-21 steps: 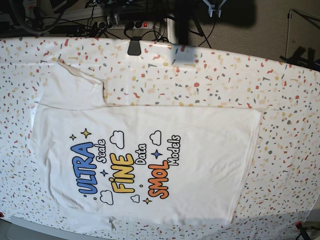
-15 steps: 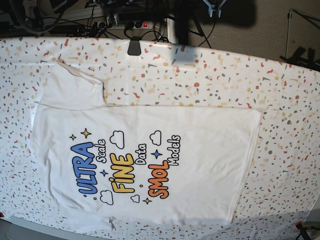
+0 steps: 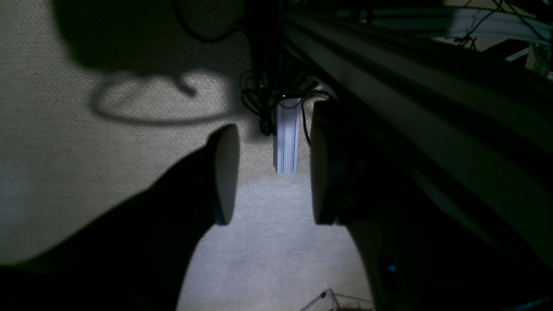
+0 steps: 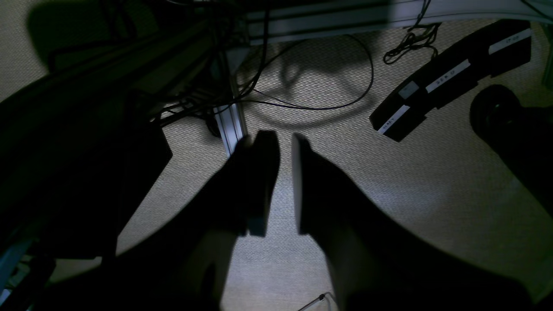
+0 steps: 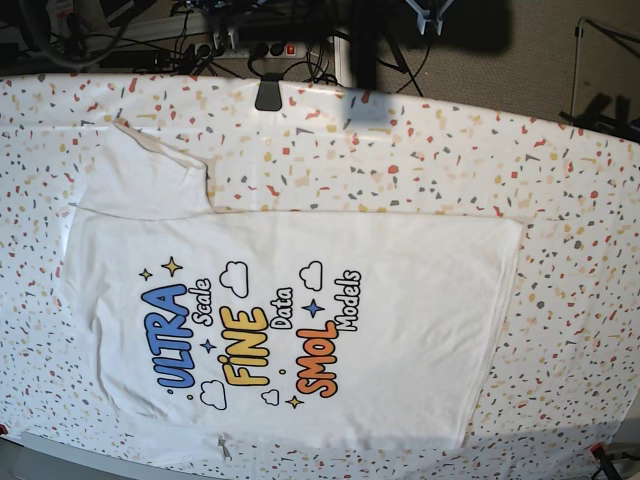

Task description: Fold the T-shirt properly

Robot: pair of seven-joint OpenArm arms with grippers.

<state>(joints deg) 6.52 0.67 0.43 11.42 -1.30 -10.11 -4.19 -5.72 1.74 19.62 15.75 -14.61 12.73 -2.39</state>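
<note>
The T-shirt (image 5: 420, 300) lies flat and print-up on the speckled table (image 5: 570, 170), collar to the left, hem to the right. One sleeve (image 5: 150, 180) spreads toward the far left; the near edge runs along the table's front. Only the tips of my grippers appear in the base view, at its top edge. My left gripper (image 3: 274, 125) hangs over carpeted floor, partly open and empty. My right gripper (image 4: 284, 142) also points at the floor, with a narrow gap between its fingers and nothing in it. The shirt is out of sight in both wrist views.
A black clamp (image 5: 268, 95) sits on the table's far edge. Below the grippers are an aluminium frame post (image 3: 287, 134), loose cables (image 4: 328, 106) and a black power strip (image 4: 449, 77) on the carpet.
</note>
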